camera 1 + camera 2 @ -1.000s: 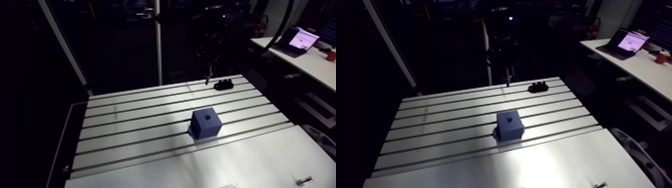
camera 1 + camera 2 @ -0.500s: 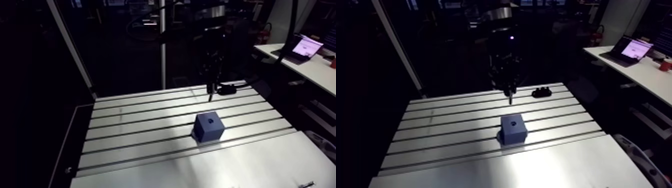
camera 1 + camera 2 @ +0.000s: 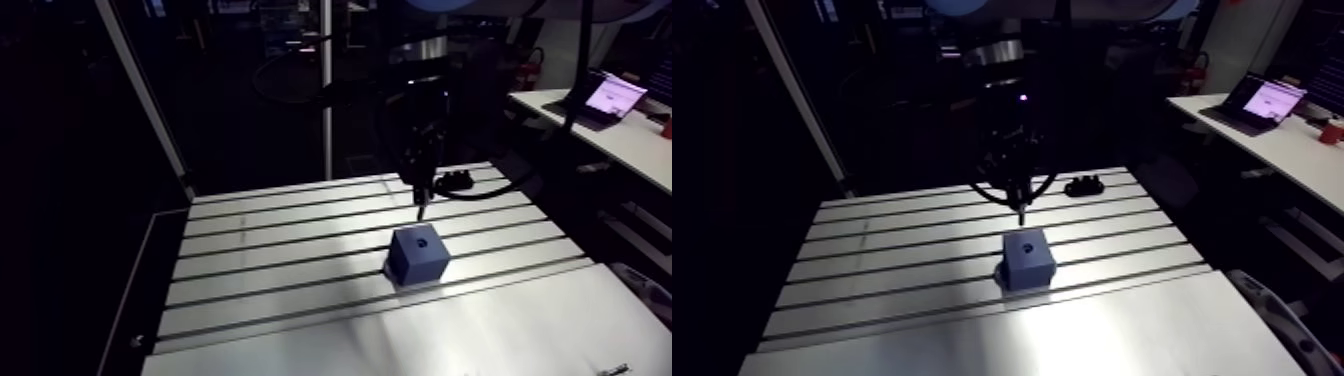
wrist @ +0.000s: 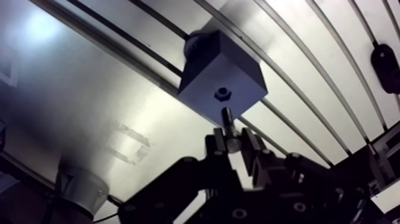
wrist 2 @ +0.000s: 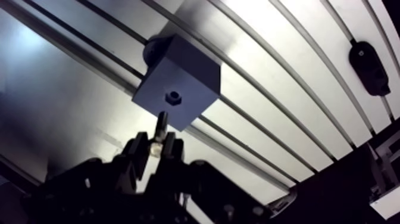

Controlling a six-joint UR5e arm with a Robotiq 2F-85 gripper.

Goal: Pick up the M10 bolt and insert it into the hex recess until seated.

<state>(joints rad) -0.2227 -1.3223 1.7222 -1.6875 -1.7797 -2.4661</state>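
A blue block (image 3: pixel 418 255) stands on the slotted table (image 3: pixel 280 250), with a hex recess (image 4: pixel 222 93) in its top face. My gripper (image 4: pixel 231 140) is shut on the M10 bolt (image 4: pixel 227 117), whose shank points out past the fingertips toward the block. In the wrist view the bolt tip lies just short of the recess, over the block's near edge. In the arm view the gripper (image 3: pixel 1020 205) hangs just above and behind the block, not touching it.
A black clamp piece (image 3: pixel 1085 184) lies near the table's far edge, behind the block. A small loose metal part (image 3: pixel 612 370) lies on the smooth plate at the front right. A white post (image 3: pixel 327 90) rises behind the table.
The gripper with the bolt has come forward from the far edge and down toward the block. The camera shifted with the arm at first; the block has not moved.
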